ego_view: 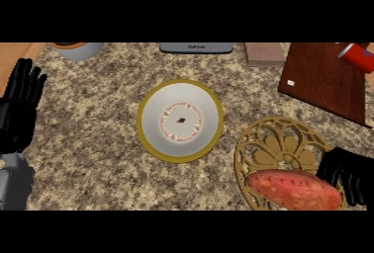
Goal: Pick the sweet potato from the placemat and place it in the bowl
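One sweet potato [294, 189] lies on the near part of the single round gold openwork placemat [281, 143], at the lower right of the speckled stone desk [95, 128]. One bowl [179, 120], white with a gold rim and a ring of small red marks inside, sits at the middle of the desk, just left of the placemat and holding nothing.

The right hand [349, 173] shows at the right edge, just beside the sweet potato's right end, fingers pointing down and slightly bent, wrapped round nothing. The left hand [21, 106] rests at the left edge, fingers straight and pointing up, well apart from the bowl.

Along the far edge stand one grey pot [76, 49], one grey appliance [196, 47], one small tan block [263, 53], and one dark wooden board [325, 79] with a red can [358, 58] lying at its far corner.
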`<state>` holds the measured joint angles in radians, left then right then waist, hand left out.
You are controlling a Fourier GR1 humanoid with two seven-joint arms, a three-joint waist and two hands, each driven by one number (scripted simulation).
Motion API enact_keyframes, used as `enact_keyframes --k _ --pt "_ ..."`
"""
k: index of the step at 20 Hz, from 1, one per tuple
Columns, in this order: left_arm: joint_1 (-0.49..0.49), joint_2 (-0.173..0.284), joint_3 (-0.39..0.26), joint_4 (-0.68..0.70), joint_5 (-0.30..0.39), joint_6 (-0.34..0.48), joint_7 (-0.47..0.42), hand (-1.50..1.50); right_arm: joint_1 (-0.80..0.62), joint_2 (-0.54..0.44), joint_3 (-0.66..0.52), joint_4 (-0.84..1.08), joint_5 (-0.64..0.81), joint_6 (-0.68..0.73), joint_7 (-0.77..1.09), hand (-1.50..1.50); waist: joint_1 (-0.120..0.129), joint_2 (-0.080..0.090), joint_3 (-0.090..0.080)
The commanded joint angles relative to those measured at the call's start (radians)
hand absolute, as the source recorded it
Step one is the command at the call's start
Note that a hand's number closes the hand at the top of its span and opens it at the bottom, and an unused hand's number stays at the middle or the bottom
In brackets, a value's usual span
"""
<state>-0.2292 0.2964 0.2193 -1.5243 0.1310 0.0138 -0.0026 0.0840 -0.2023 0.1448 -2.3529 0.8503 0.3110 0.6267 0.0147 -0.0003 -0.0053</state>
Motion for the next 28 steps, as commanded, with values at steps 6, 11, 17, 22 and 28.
enact_keyframes --k 6,11,17,22,28 --pt "-0.08 0.037 0.041 0.081 0.042 -0.041 0.007 0.0 -0.566 0.197 0.215 0.172 0.04 0.165 0.453 1.5 0.005 0.003 0.002" --pt "-0.044 0.005 0.014 0.018 0.014 -0.008 0.014 0.0 -0.69 0.201 0.206 0.442 -0.024 0.018 0.447 1.5 0.006 0.003 0.004" --pt "-0.05 0.014 0.02 0.059 0.019 -0.03 -0.003 0.0 -0.853 0.202 0.277 0.733 -0.101 -0.159 0.495 1.5 0.014 0.004 0.004" --pt "-0.019 -0.007 0.003 -0.001 -0.013 0.01 0.014 0.0 -0.784 0.202 0.365 0.886 -0.01 -0.285 0.453 1.5 0.005 0.002 0.005" --pt "-0.101 -0.007 -0.005 0.05 -0.017 0.015 0.027 0.0 -0.768 0.202 0.357 1.11 -0.056 -0.53 0.439 -1.5 0.011 0.008 0.006"
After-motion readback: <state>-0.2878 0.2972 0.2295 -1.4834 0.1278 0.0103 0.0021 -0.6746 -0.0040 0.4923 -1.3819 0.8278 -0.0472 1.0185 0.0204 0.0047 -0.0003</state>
